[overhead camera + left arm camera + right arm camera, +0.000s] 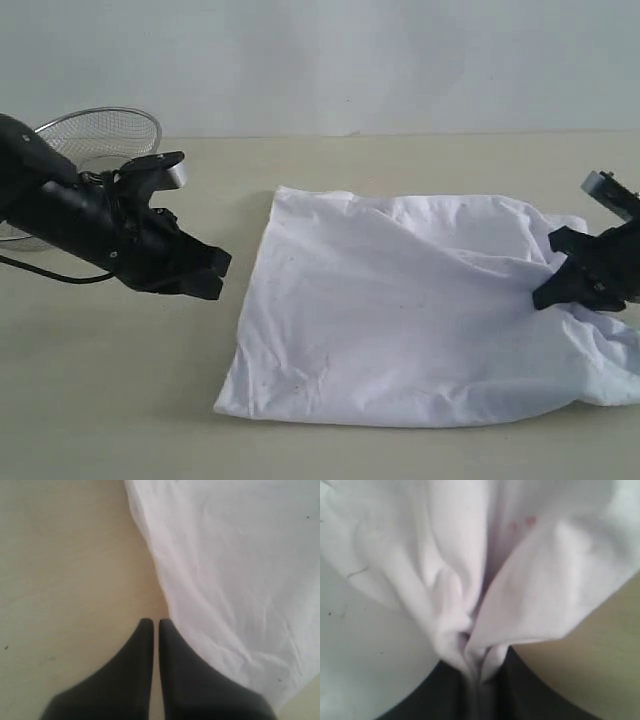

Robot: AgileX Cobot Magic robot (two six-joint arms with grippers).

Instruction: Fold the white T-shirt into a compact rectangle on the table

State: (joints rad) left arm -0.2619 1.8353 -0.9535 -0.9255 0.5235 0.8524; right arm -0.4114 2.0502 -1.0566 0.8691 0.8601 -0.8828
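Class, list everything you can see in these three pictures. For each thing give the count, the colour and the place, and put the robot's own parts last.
white T-shirt: one, white, lying rumpled on the table from the middle to the right side, right edge gathered up.
table: one, pale beige, under everything.
wire-mesh basket: one, silver, at the far left back of the table, partly hidden behind the left arm.
wall: one, pale grey-white, behind the table.
left pincer: one, black, shut and holding nothing, just left of the shirt's left edge.
right pincer: one, black, shut on a bunched fold at the shirt's right edge.
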